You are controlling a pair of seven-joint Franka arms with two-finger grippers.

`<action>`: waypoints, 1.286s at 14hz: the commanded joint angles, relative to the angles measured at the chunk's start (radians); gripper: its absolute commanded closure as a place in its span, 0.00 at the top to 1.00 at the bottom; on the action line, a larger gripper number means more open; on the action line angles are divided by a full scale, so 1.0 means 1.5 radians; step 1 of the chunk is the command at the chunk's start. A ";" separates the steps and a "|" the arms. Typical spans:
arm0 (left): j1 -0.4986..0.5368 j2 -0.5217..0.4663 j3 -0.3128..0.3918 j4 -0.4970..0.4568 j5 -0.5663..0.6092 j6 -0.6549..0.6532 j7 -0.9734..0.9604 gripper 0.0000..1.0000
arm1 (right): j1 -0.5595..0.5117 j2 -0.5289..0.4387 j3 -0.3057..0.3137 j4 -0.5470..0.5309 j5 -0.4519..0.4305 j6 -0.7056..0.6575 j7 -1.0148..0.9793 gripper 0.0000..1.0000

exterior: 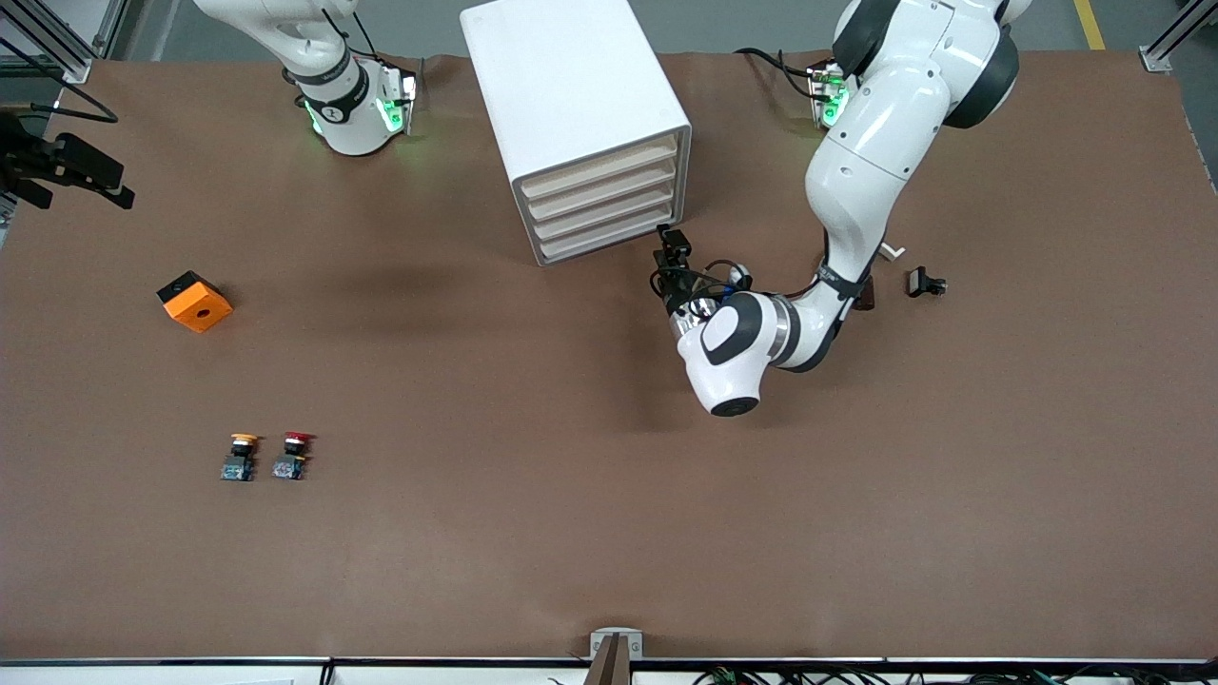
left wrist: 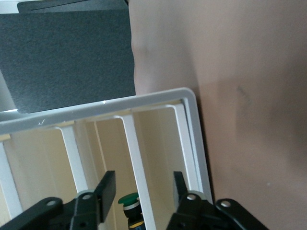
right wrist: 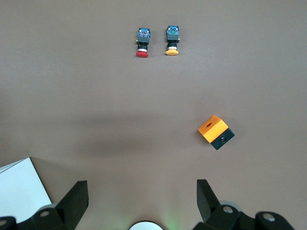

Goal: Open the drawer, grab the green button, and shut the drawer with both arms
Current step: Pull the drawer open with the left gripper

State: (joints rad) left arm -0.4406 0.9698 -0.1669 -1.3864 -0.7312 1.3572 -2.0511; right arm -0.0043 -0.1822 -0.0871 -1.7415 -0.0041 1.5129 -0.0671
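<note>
The white drawer cabinet [exterior: 580,105] stands near the arms' bases, its four cream drawers [exterior: 604,205] pushed in. My left gripper [exterior: 674,245] is right in front of the drawers at the cabinet's lower corner. In the left wrist view the cabinet frame [left wrist: 144,98] fills the lower left of the picture. The left gripper [left wrist: 143,189] is open, its fingers [left wrist: 108,189] standing on either side of a white bar without touching it. The green-capped button [left wrist: 128,200] shows beside that bar, inside the cabinet. My right gripper [right wrist: 143,191] waits open, high over the right arm's end of the table, holding nothing.
An orange and black box [exterior: 195,301] lies toward the right arm's end. A yellow-capped button [exterior: 241,456] and a red-capped one [exterior: 292,454] lie side by side nearer the front camera. A small black part [exterior: 925,283] lies beside the left arm.
</note>
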 commanded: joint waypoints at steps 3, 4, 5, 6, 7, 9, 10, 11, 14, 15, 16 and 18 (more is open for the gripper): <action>-0.023 0.016 0.002 0.016 -0.039 -0.014 -0.015 0.54 | 0.004 -0.020 -0.001 -0.015 0.000 0.006 -0.001 1.00; -0.029 0.017 0.002 0.015 -0.040 -0.015 -0.015 0.55 | 0.005 -0.020 -0.001 -0.015 0.001 0.006 -0.001 1.00; -0.033 0.018 0.002 0.014 -0.041 -0.014 -0.016 0.54 | 0.005 -0.020 -0.001 -0.015 0.001 0.005 -0.001 1.00; -0.036 0.020 0.002 0.012 -0.041 -0.015 -0.017 0.54 | 0.005 -0.020 -0.001 -0.015 0.001 0.005 -0.001 1.00; -0.046 0.024 0.003 0.010 -0.041 -0.015 -0.018 0.54 | 0.005 -0.020 -0.001 -0.016 0.001 0.004 -0.001 1.00; -0.059 0.025 0.002 0.002 -0.040 -0.016 -0.017 0.54 | 0.005 -0.020 -0.001 -0.017 0.012 0.002 -0.001 1.00; -0.065 0.025 0.002 -0.004 -0.041 -0.016 -0.017 0.53 | 0.005 -0.020 -0.001 -0.017 0.013 0.002 -0.001 1.00; -0.070 0.026 0.002 -0.006 -0.041 -0.021 -0.017 0.51 | 0.005 -0.020 -0.001 -0.017 0.013 0.002 -0.001 1.00; -0.089 0.029 0.002 -0.018 -0.041 -0.036 -0.018 0.34 | 0.005 -0.020 -0.001 -0.016 0.012 0.003 -0.002 1.00; -0.094 0.030 0.002 -0.019 -0.041 -0.043 -0.018 0.26 | 0.005 -0.020 -0.001 -0.016 0.013 0.004 -0.002 1.00; -0.094 0.030 0.002 -0.021 -0.041 -0.046 -0.017 0.19 | 0.004 -0.020 -0.001 -0.016 0.013 0.004 -0.002 1.00; -0.093 0.031 0.002 -0.021 -0.041 -0.048 -0.016 0.13 | 0.004 -0.020 -0.002 -0.016 0.012 0.005 -0.002 1.00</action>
State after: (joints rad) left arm -0.5829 1.0162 -0.1671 -1.4174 -0.7726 1.3060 -2.0610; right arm -0.0040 -0.1826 -0.0860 -1.7417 0.0055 1.5128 -0.0671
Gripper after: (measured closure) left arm 0.793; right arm 0.000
